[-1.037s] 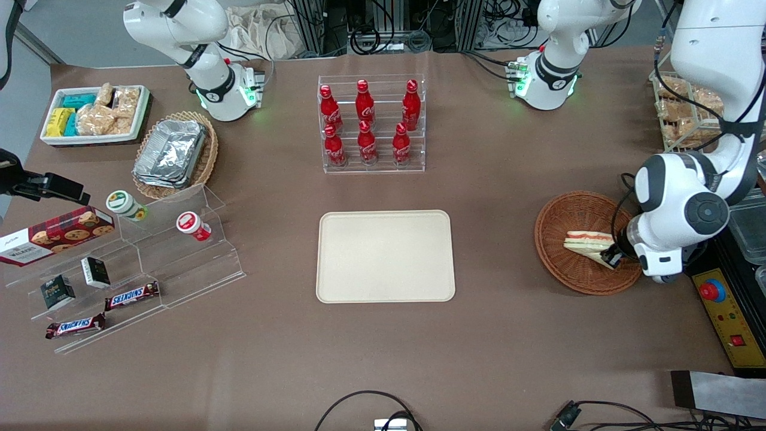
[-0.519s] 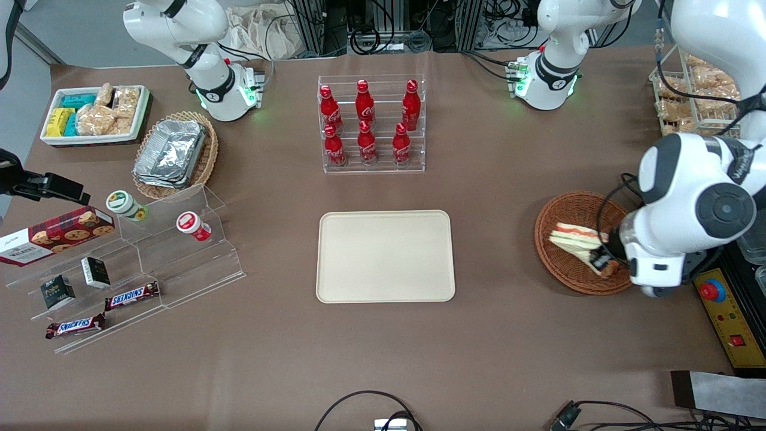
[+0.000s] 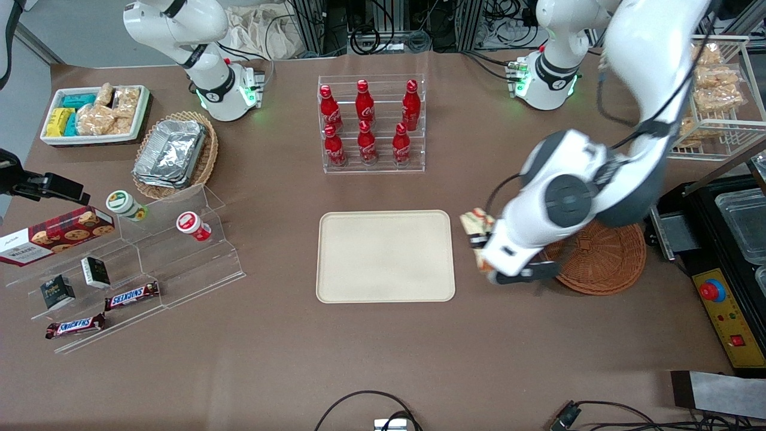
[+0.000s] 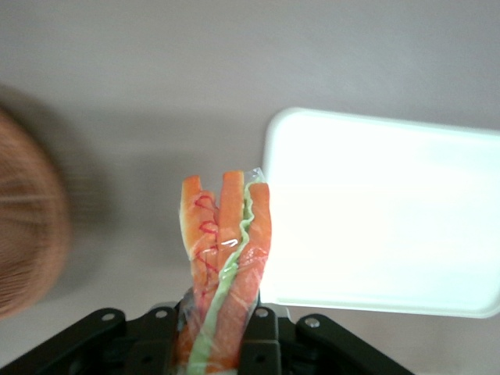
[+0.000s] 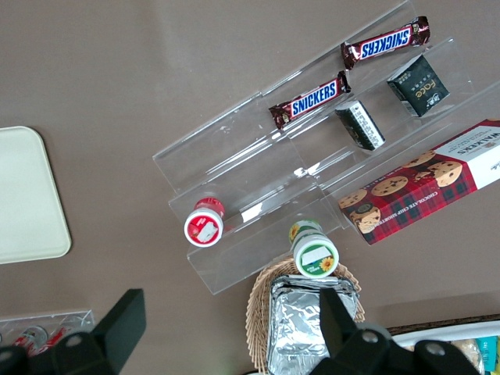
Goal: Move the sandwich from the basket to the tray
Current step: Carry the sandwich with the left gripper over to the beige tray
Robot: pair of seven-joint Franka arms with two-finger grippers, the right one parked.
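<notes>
The sandwich (image 3: 477,228) is out of the round wicker basket (image 3: 604,260) and aloft, clamped in the gripper (image 3: 480,242) jaws between basket and cream tray (image 3: 385,255), just beside the tray's rim. Remaining, I judge: carry it over the tray, lower, release. Its long axis runs out from the jaws, filling edge toward the wrist camera.

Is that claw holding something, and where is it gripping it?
Yes: the claw pinches the sandwich at one end, above the table between basket and tray.
</notes>
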